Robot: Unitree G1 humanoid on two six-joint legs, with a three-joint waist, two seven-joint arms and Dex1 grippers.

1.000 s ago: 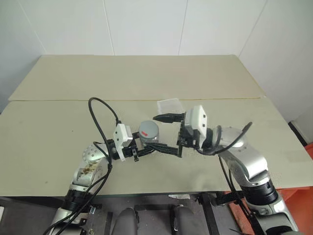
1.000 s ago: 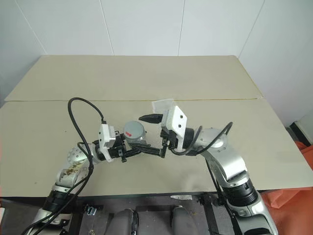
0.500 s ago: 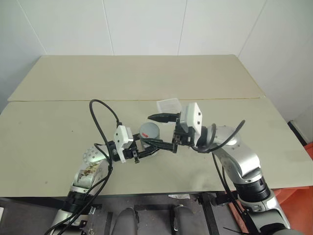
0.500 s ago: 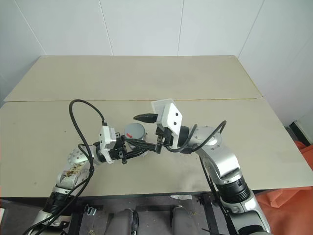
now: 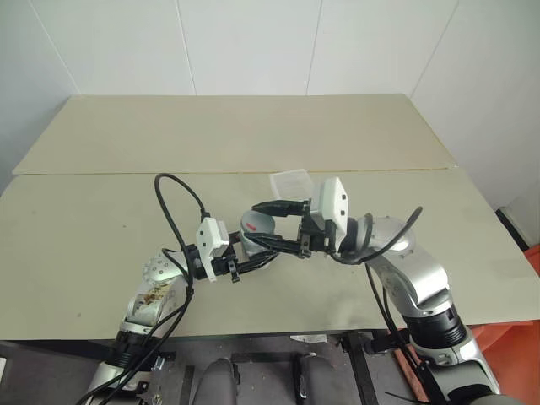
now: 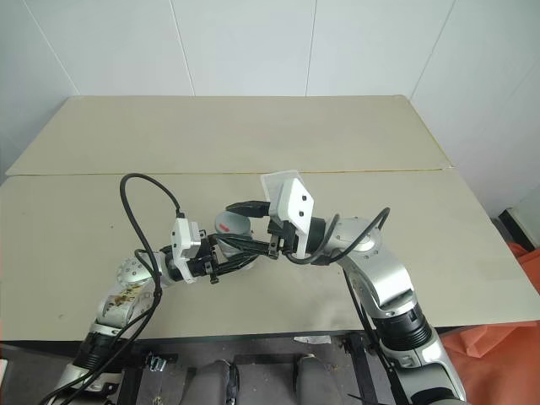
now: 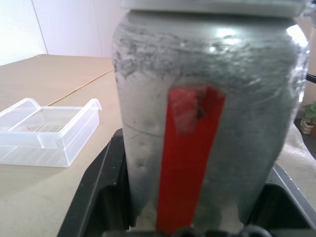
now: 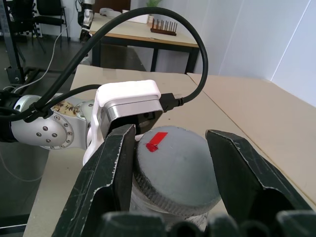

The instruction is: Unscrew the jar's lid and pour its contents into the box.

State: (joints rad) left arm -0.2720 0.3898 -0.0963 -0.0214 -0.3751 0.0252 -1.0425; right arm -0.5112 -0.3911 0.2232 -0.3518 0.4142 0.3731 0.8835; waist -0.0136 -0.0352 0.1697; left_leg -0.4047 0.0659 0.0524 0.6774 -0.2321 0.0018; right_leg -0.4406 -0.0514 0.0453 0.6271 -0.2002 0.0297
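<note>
Jar (image 7: 197,128) sits above the table (image 5: 101,228), clamped in the left gripper (image 5: 245,261), its lid (image 8: 173,165) on. The right gripper (image 8: 170,163) has its 2 fingers closed on that lid, so unscrewing and pouring remain; the box (image 5: 292,181) waits just beyond.

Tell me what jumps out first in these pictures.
Above the near part of the table, the two arms meet over the jar. The left gripper holds its body, and the right gripper is shut on the lid, grey with a red mark. Just behind them on the table lies the box, clear and shallow.
</note>
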